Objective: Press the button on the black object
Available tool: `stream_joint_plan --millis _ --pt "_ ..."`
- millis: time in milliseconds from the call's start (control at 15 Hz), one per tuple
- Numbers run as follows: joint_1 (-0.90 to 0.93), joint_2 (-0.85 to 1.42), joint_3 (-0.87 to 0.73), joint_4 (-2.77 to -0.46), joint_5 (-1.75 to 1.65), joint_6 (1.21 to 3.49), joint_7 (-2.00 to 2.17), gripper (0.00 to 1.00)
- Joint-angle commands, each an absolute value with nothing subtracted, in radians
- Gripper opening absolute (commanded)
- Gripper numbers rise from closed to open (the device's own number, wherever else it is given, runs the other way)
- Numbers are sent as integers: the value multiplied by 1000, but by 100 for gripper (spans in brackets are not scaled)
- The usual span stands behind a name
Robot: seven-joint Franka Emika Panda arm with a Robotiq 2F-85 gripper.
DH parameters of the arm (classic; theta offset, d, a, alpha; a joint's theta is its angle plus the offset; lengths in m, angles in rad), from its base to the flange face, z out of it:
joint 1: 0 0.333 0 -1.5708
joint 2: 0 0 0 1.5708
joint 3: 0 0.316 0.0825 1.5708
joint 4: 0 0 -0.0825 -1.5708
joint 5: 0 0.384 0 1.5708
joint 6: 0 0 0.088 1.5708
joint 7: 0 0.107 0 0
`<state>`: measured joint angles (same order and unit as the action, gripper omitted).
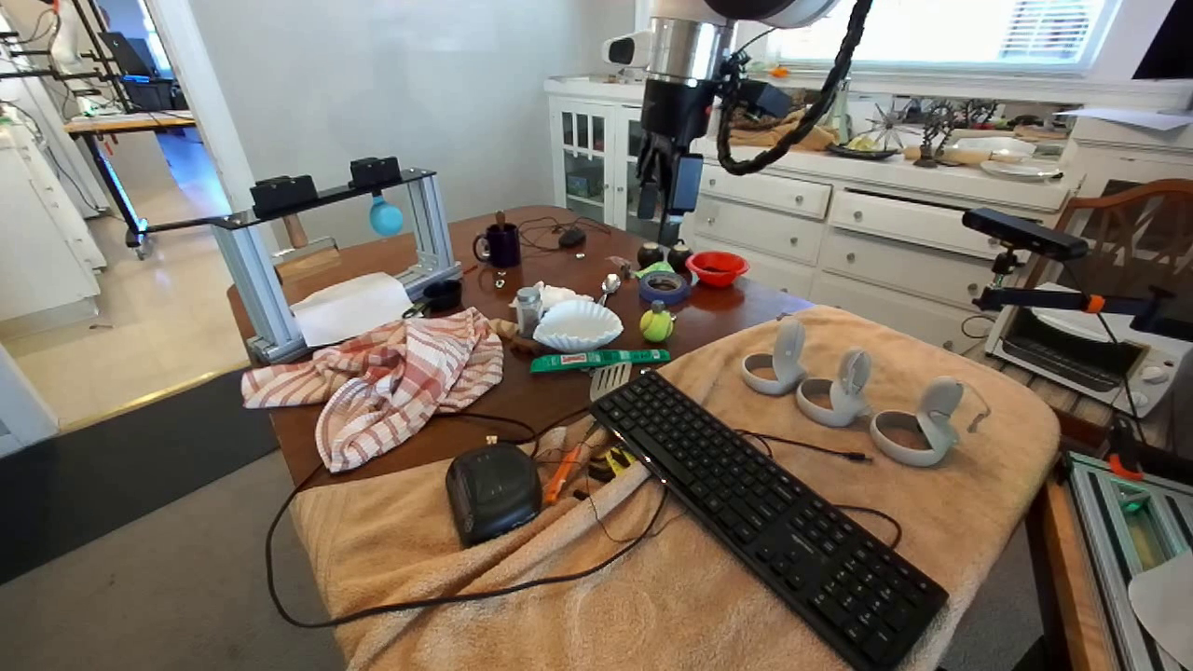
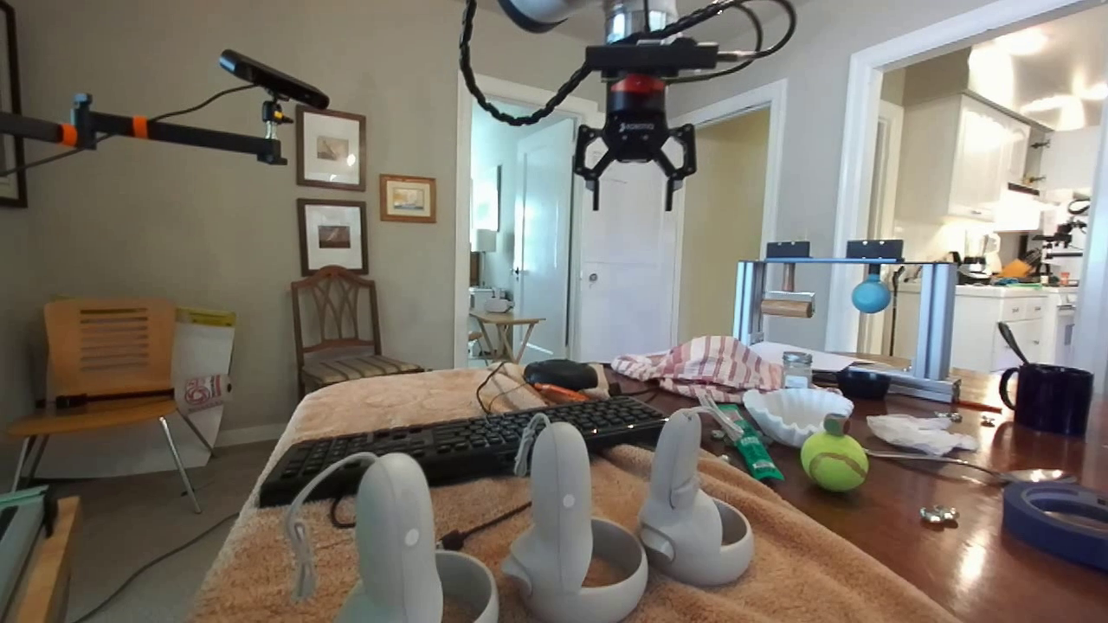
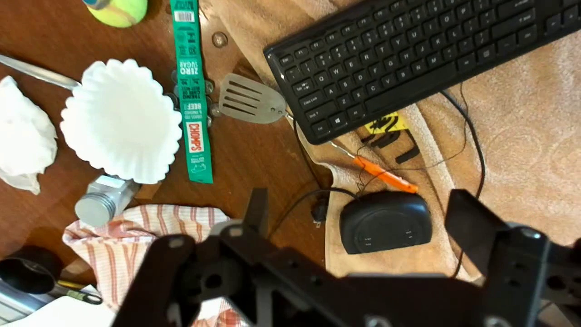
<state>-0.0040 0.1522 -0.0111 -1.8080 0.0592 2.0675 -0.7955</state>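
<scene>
The black object (image 1: 494,489) is a small rounded box with a thin black cord. It lies on the tan towel near the table edge. It also shows in an exterior view (image 2: 561,375), behind the keyboard. In the wrist view the black object (image 3: 386,222) appears between the two fingers, far below them. Small pale markings show on its top; the button cannot be made out. My gripper (image 2: 632,208) is open and empty, pointing down, high above the table. It also shows in an exterior view (image 1: 666,200).
A long black keyboard (image 1: 774,522) lies beside the black object. An orange-handled tool (image 3: 386,175) touches or nearly touches it. A striped cloth (image 1: 401,382), a white fluted dish (image 1: 578,324), several grey controllers (image 1: 834,391) and a metal frame (image 1: 326,205) stand around.
</scene>
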Motion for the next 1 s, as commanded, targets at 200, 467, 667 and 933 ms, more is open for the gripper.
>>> stream_joint_plan --millis 200,467,667,933 --pt "32 291 58 -1612 54 1948 -522 100" --pt "26 280 85 -1639 54 1990 -503 100" --pt "28 292 88 -1627 54 1989 -487 100" --pt "27 292 87 -1622 54 1984 -487 100"
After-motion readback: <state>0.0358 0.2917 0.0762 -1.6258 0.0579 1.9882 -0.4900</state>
